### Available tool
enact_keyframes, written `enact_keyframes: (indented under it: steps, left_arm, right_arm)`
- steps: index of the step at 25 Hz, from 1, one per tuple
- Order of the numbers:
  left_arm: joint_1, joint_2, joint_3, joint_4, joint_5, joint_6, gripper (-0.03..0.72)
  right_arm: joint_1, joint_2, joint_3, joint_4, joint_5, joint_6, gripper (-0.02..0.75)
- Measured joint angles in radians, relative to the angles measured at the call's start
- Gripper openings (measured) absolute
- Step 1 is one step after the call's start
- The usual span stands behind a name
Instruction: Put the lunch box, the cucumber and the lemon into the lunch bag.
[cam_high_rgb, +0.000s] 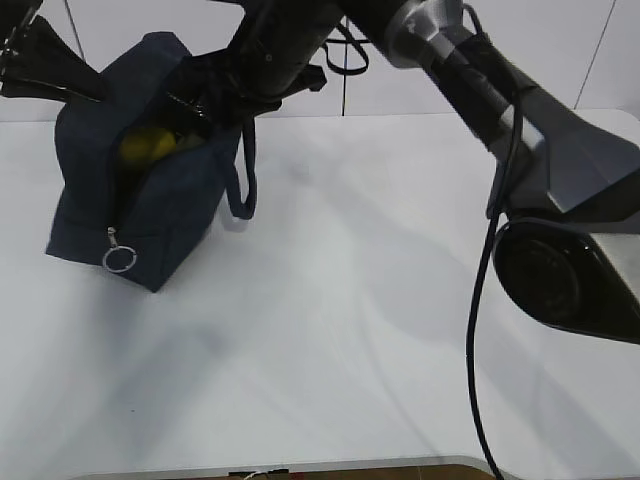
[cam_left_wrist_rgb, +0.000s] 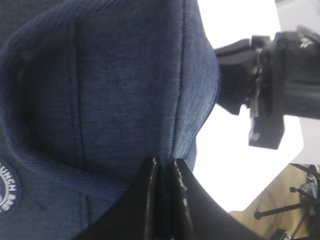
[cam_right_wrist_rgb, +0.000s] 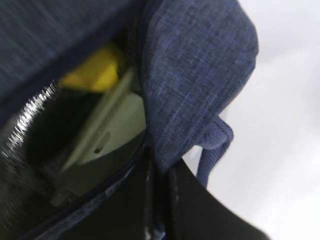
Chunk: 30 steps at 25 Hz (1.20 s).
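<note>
At the back left corner of the white table stands the lunch bag, its top open. The left gripper pinches the bag's cloth edge. Inside sit the lemon and the pale green lunch box. The right gripper pinches the other edge.

The exterior view looks down at a slant across the table. Both wrist views sit very close against the lunch bag, which all 3 share.
</note>
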<state>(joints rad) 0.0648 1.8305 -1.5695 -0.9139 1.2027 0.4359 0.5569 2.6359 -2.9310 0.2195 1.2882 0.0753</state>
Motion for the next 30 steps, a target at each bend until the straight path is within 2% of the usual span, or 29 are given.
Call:
enact_keyframes:
  steps: [8,17,22,26,30]
  left_arm:
    - [-0.006,0.003,0.0,-0.042,-0.002,0.0,0.011]
    - [-0.014,0.004,0.0,-0.041,-0.003,0.0,0.011]
    - [-0.055,0.019,0.0,-0.045,-0.018,0.0,0.011]
    - [-0.106,0.047,0.0,-0.095,-0.047,0.004,0.011]
    - [-0.148,0.063,0.0,-0.126,-0.089,0.011,0.01]
  right_arm:
    - [0.0,-0.076,0.013,-0.056,0.012,-0.075,0.013]
    - [0.0,-0.119,0.226,-0.121,0.001,-0.162,0.012]
    - [0.0,-0.166,0.277,-0.159,-0.001,-0.179,0.012]
    - [0.0,-0.225,0.299,-0.189,-0.001,-0.184,0.011]
    - [-0.004,-0.318,0.421,-0.246,0.001,-0.201,0.011]
